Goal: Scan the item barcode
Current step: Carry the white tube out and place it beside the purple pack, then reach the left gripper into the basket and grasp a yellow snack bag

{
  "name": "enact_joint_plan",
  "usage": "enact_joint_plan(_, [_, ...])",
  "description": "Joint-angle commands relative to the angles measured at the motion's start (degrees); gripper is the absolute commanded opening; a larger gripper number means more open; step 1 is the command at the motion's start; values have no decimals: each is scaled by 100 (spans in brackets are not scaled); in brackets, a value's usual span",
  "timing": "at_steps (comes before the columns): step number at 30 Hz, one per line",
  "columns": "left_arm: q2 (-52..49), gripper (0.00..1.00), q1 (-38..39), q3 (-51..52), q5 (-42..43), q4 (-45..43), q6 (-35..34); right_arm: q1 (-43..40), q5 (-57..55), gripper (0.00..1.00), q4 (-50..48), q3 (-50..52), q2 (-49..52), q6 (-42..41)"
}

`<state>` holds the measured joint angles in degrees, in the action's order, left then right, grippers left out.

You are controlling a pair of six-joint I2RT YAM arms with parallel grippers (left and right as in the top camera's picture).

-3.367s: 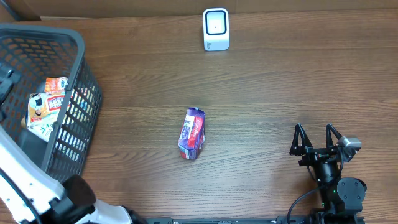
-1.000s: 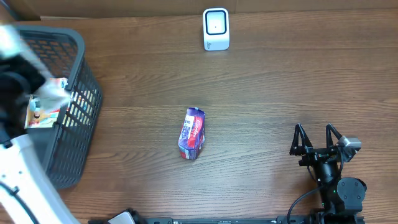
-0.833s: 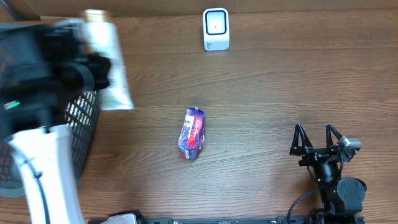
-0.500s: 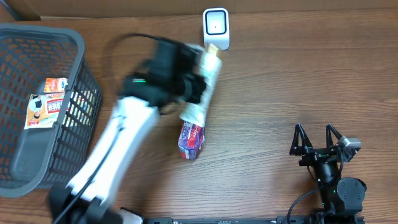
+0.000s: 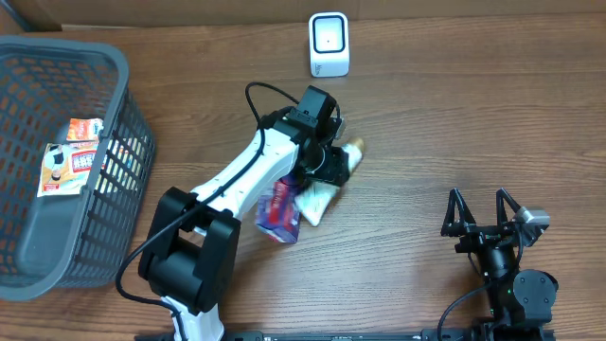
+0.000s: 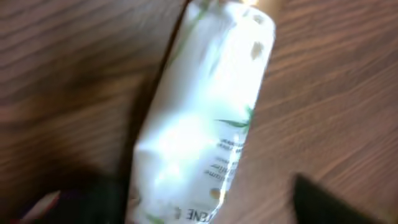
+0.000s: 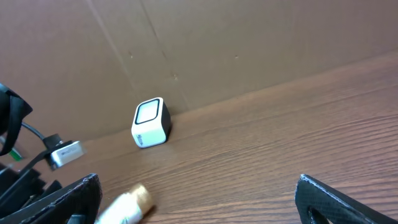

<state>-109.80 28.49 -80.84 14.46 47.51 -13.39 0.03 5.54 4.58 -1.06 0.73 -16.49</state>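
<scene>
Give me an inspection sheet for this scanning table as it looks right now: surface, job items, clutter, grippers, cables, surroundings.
Surface: dark wood-grain table.
Job's things: barcode scanner upright at the far edge; white tube with a gold cap lying mid-table.
Clutter: purple carton at the tube's lower end, contact unclear; mesh basket at the left, holding packets.
Grippers: left gripper over the tube, jaws look spread, view blurred; right gripper open, empty, at the right.
Cables: black cable looping off the left arm.
Surroundings: cardboard wall behind the table.
</scene>
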Motion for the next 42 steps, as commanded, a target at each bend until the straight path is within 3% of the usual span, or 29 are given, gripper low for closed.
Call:
enact_joint_plan(1, [592, 100, -46, -986, -476, 514, 269, 24, -57, 100, -28, 61, -46, 2])
enact_joint_plan(9, [1550, 100, -850, -4601, -1834, 2472, 243, 24, -57, 100, -28, 61, -46, 2])
enact_joint_plan(11, [1672, 100, -1539, -5370, -2365, 3086, 48, 24, -57, 100, -28, 61, -46, 2])
enact_joint_plan(14, [1749, 99, -2518, -5659, -2739, 3705, -391, 24, -57, 100, -28, 61, -46, 2])
enact_joint_plan(19, [1620, 100, -4516, -5425, -2649, 4332, -809, 24, -57, 100, -28, 61, -46, 2])
enact_joint_plan(24, [1261, 100, -5648, -4590, -2151, 3877, -811, 24, -57, 100, -28, 61, -46, 2])
enact_joint_plan(35, [197, 100, -6258, -2365, -2013, 1941, -798, 24, -57, 100, -28, 61, -46, 2])
enact_joint_plan(42, [-894, 100, -6253, -1733, -1987, 955, -1740, 24, -57, 100, -28, 61, -46, 2])
